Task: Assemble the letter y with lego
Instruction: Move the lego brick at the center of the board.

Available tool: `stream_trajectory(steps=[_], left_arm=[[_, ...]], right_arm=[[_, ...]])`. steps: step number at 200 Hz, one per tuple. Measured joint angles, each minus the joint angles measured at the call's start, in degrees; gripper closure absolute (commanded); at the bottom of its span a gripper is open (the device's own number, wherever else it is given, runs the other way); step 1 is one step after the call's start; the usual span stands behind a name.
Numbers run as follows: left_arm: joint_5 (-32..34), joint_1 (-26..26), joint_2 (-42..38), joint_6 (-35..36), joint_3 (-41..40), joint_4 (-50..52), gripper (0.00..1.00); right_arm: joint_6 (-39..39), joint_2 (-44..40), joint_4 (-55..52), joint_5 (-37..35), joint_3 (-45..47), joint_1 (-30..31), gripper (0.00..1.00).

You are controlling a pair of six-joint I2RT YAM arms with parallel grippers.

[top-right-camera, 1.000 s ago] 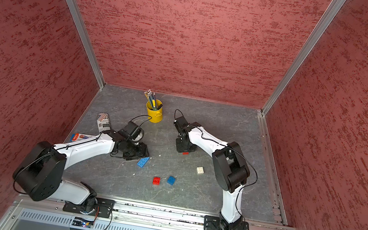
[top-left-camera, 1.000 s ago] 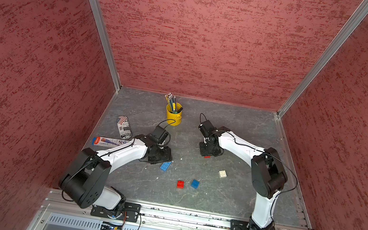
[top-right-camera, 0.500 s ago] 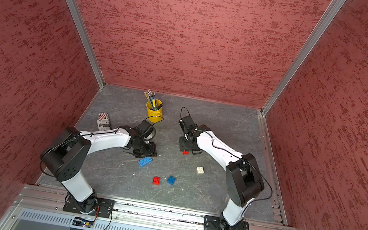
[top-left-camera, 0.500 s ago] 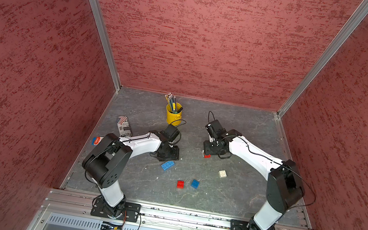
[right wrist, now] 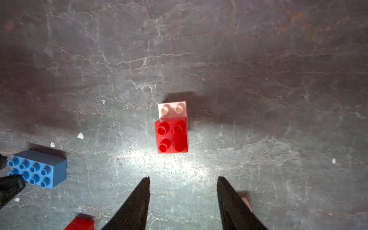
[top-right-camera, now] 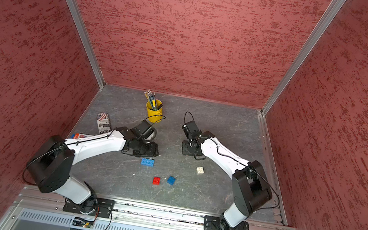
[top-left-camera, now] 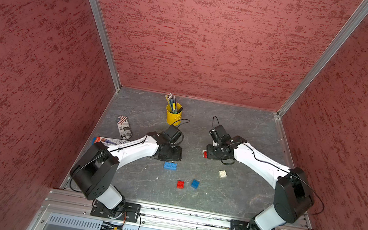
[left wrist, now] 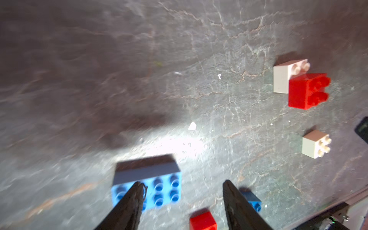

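The lego lies loose on the grey floor, and no letter y is in view. My left gripper (left wrist: 183, 185) is open just above the floor. One of its fingers (left wrist: 135, 195) overlaps the long blue brick (left wrist: 155, 187) (top-left-camera: 170, 165), with nothing between the fingers. A red square (top-left-camera: 180, 184) and a blue square (top-left-camera: 195, 184) lie nearer the front, and a white square (top-left-camera: 222, 174) lies to the right. My right gripper (right wrist: 183, 179) is open and empty, just short of a red square (right wrist: 172, 137) stacked half over a white square (right wrist: 172, 108).
A yellow pencil cup (top-left-camera: 173, 114) stands at the back, close behind the left wrist. A printed can (top-left-camera: 124, 127) and a flat packet (top-left-camera: 111, 141) lie by the left wall. Red walls close in three sides.
Both arms have shifted their elbows while the grippers stayed low over the same spots. The left gripper has edged right toward the long blue brick. That brick has turned and shifted a little to the right.
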State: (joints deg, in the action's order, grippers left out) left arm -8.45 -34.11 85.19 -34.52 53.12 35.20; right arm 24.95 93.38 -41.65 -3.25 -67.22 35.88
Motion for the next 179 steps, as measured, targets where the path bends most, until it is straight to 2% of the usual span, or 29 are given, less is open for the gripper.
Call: stream_trajectory(steps=[22, 67, 115, 179], left_arm=[[0.39, 1.05, -3.08, -1.29, -2.99, 0.39, 0.31], [-0.57, 0.92, -1.27, -3.17, -7.1, -0.66, 0.32], [-1.84, -1.27, 2.34, -3.82, -6.51, -3.41, 0.32], [-2.12, -4.07, 7.98, -4.15, -0.68, -5.6, 0.33]], right_arm=[[0.15, -0.85, 0.61, 0.04, 0.66, 0.0, 0.42], [0.15, -0.96, 1.18, 0.07, 1.42, 0.0, 0.42], [0.57, -2.99, 1.62, 0.17, 3.52, 0.0, 0.42], [2.49, -6.12, 1.73, 0.15, 8.24, -0.09, 0.42]])
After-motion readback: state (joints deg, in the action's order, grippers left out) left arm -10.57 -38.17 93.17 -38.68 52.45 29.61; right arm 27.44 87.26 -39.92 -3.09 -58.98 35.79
